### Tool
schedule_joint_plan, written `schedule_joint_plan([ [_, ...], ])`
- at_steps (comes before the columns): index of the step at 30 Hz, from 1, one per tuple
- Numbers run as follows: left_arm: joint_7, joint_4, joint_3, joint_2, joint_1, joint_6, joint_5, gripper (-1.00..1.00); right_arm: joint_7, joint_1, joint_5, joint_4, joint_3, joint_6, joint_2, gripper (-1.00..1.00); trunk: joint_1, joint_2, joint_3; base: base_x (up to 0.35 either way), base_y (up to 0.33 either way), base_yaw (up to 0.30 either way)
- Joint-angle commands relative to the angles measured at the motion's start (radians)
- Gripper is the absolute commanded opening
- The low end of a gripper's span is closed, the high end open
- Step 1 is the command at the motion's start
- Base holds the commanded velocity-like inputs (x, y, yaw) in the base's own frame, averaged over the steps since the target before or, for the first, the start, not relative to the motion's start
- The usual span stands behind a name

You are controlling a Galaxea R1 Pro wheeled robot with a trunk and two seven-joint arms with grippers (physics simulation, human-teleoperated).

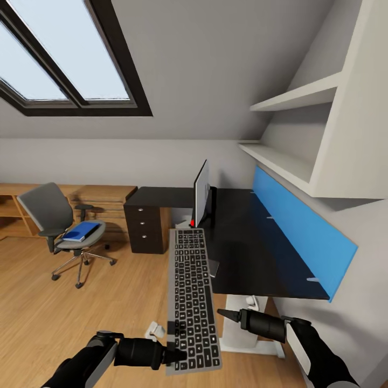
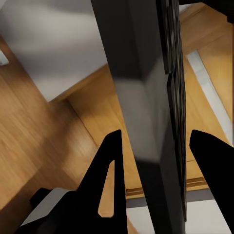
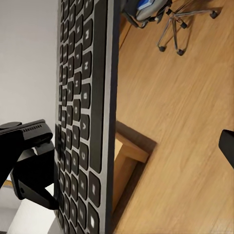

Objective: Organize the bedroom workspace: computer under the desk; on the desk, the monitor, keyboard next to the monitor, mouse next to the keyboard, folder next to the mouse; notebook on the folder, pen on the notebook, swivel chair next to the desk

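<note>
My left gripper (image 1: 175, 355) (image 2: 156, 151) is shut on the near end of the keyboard (image 1: 191, 302) (image 2: 146, 97), a grey-framed board with black keys held up in the air in front of the desk (image 1: 253, 237). The keyboard (image 3: 85, 122) stands close and on edge in the right wrist view. To its right my right gripper (image 1: 226, 314) is open and apart from it. The monitor (image 1: 201, 195) stands edge-on on the black desktop. Far left, the swivel chair (image 1: 59, 221) (image 3: 170, 14) carries the blue folder (image 1: 82, 230) on its seat.
A dark drawer unit (image 1: 144, 229) stands under the desk's far end, beside a light-wood dresser (image 1: 97, 199). A blue wall panel (image 1: 302, 226) and white shelves (image 1: 302, 97) line the right wall. The white desk leg (image 1: 242, 328) is just behind the keyboard. Wooden floor spreads to the left.
</note>
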Motion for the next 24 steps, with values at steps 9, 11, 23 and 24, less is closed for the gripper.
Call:
schedule_joint_plan([
  [9,0.002,-0.002,-0.012,-0.008,-0.001,0.009,0.01,-1.0,0.001,0.0,-0.005,0.002,0.0,0.007,0.001,1.0,0.0,-0.001,0.0,0.0,0.0,0.0],
  [11,0.002,-0.003,-0.012,-0.014,-0.001,0.009,0.01,-1.0,0.001,0.0,-0.006,0.002,0.001,0.007,0.001,1.0,0.0,-0.001,0.0,0.0,0.0,0.0],
  [23,0.006,-0.003,-0.014,-0.039,-0.001,0.01,0.008,-1.0,0.001,0.0,-0.004,0.012,0.003,0.007,0.008,1.0,0.0,-0.001,0.0,0.0,0.0,0.0],
  [24,0.006,-0.003,-0.015,-0.039,-0.001,0.01,0.008,-1.0,0.001,0.0,-0.004,0.013,0.005,0.006,0.008,1.0,0.0,-0.001,0.0,0.0,0.0,0.0],
])
